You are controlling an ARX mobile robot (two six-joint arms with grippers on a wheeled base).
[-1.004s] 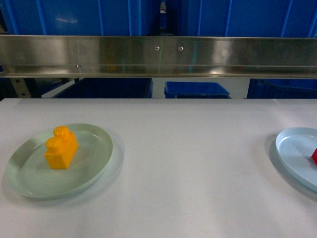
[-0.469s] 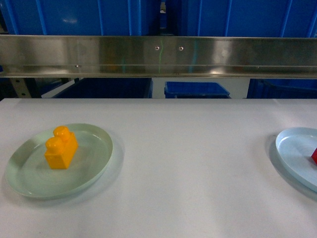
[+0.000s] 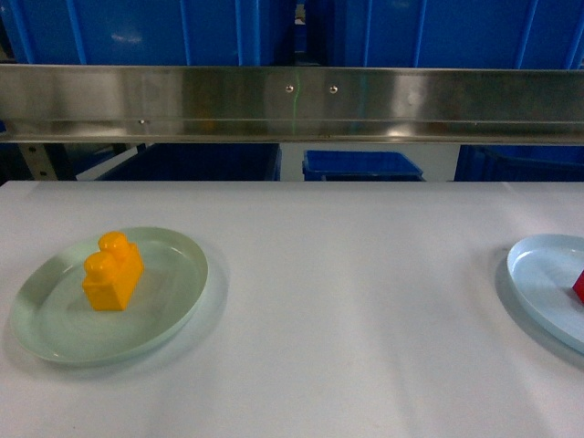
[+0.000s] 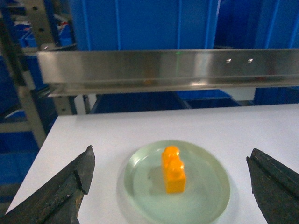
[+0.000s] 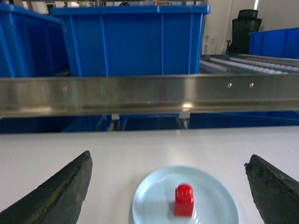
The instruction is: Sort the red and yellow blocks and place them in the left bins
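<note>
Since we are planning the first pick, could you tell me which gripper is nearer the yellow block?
Left. The left gripper frames the yellow block on its plate; the right gripper faces the red block.

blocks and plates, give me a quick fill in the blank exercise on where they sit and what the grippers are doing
1. The yellow block sits on a pale ____ plate.
2. The red block sits on a pale ____ plate.
3. The yellow block has ____ round studs on top.
4. The left gripper and the right gripper both have their jaws ____, holding nothing.

Missing words: green; blue; two; open
</note>
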